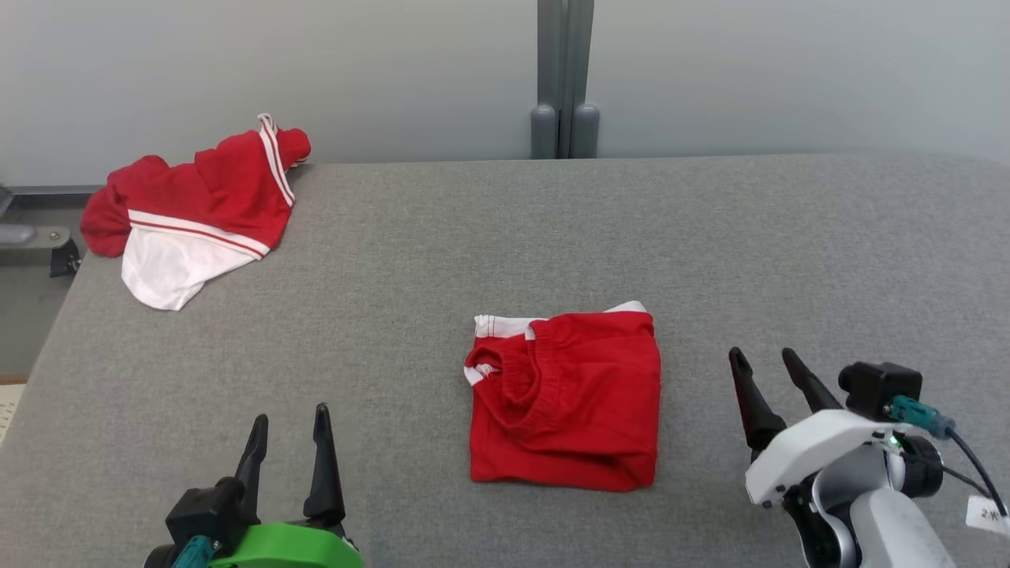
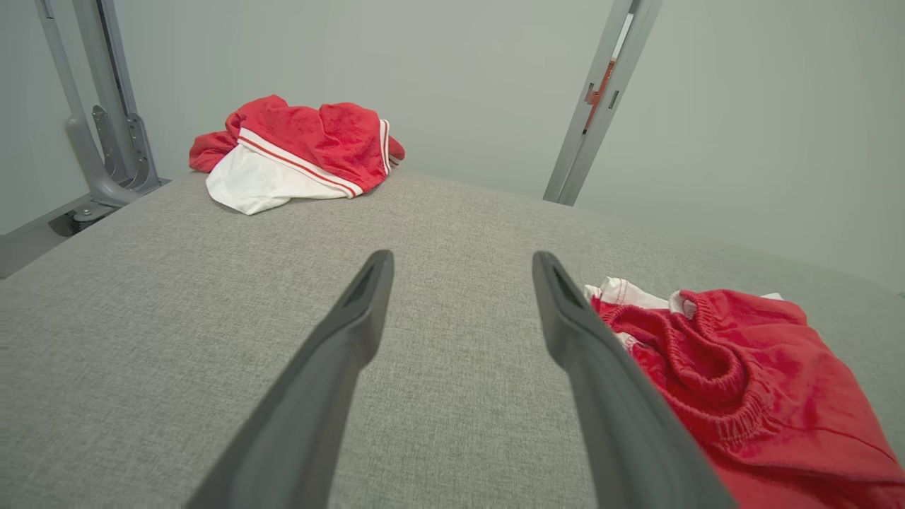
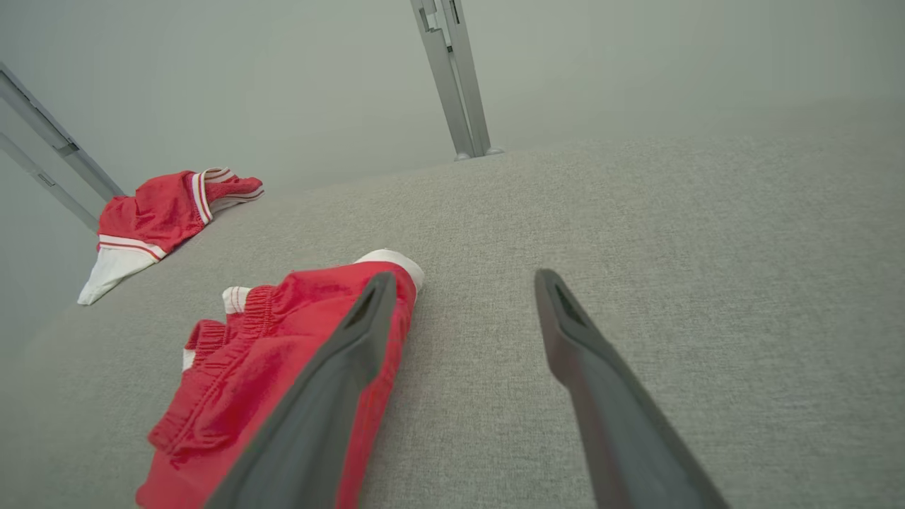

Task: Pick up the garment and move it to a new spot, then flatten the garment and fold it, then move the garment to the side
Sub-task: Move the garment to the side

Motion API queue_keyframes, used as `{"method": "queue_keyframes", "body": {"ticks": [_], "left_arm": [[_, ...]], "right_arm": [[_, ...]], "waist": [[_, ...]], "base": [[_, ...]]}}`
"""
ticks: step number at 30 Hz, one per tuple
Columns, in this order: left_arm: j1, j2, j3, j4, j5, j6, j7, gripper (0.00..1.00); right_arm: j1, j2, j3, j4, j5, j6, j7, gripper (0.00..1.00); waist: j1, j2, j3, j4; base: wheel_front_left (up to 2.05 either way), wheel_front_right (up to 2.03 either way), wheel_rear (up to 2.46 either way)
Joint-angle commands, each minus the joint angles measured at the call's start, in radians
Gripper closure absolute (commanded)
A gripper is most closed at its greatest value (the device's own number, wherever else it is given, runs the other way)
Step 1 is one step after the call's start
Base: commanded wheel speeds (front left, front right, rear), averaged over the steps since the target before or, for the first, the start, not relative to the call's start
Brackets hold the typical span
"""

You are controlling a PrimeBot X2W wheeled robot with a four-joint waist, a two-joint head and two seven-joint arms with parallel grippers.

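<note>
- Folded red garment (image 1: 564, 398): a compact square, flat on the grey table (image 1: 789, 237), just toward 6 o'clock from its middle, with elastic waistband and white hem exposed along the 10 to 12 o'clock edge.
- Spread and empty, left gripper (image 1: 290, 413): poised at 8 o'clock of the garment, well apart from it; over bare cloth in the left wrist view, garment off toward 4 o'clock.
- Likewise spread and empty, right gripper (image 1: 762, 353): at 3 o'clock of the garment, near but not touching.
- Judging by the finished fold, probably at the last step: shifting the garment aside.
- Approach low from 3 and 9 o'clock, sliding one finger under all layers rather than pinching the top layer alone.
- Close on both side edges together, taking the full stack, to keep the fold shut.
- Lift only slightly and carry both ends at an equal pace; no stretching apart, no bunching inward.
- Steer clear of the crumpled red-and-white clothing (image 1: 193, 209) at 10 o'clock of the table; better a bare patch toward 2 or 3 o'clock.
- Release both sides at once, then back straight out to avoid snagging the waistband.
</note>
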Motion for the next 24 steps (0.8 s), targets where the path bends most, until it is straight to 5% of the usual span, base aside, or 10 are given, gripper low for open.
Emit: {"method": "queue_keyframes", "body": {"ticks": [1, 9, 21, 22, 23, 24], "left_arm": [[-0.003, -0.001, 0.001, 0.0, 0.006, -0.003, -0.003, 0.0], [-0.015, -0.007, -0.007, 0.006, 0.012, -0.01, -0.003, 0.0], [-0.046, -0.016, -0.008, 0.001, 0.024, -0.018, -0.003, 0.0], [-0.048, -0.017, -0.007, 0.001, 0.024, -0.019, -0.003, 0.0], [-0.049, -0.017, -0.004, 0.0, 0.024, -0.02, -0.003, 0.0], [-0.05, -0.018, -0.002, -0.001, 0.024, -0.021, -0.003, 0.0]], "right_arm": [[-0.024, -0.003, -0.002, 0.014, 0.007, 0.0, 0.041, 0.0], [-0.123, -0.006, -0.009, 0.112, 0.067, 0.0, 0.267, 0.0], [-0.224, -0.018, -0.005, 0.304, 0.122, 0.0, 0.373, 0.0], [-0.231, -0.019, 0.0, 0.312, 0.128, 0.0, 0.379, 0.12], [-0.238, -0.019, 0.007, 0.321, 0.138, 0.0, 0.389, 0.58], [-0.244, -0.019, 0.014, 0.328, 0.146, 0.0, 0.397, 0.61]], "waist": [[0.0, 0.0, 0.002, 0.017], [0.0, 0.0, 0.02, 0.088], [0.0, 0.0, 0.087, 0.172], [0.0, 0.0, 0.091, 0.173], [0.0, 0.0, 0.095, 0.173], [0.0, 0.0, 0.099, 0.172]], "base": [[0.0, 0.0, 0.0], [0.0, 0.0, 0.0], [0.0, 0.0, 0.0], [0.0, 0.0, 0.0], [0.0, 0.0, 0.0], [0.0, 0.0, 0.0]]}}
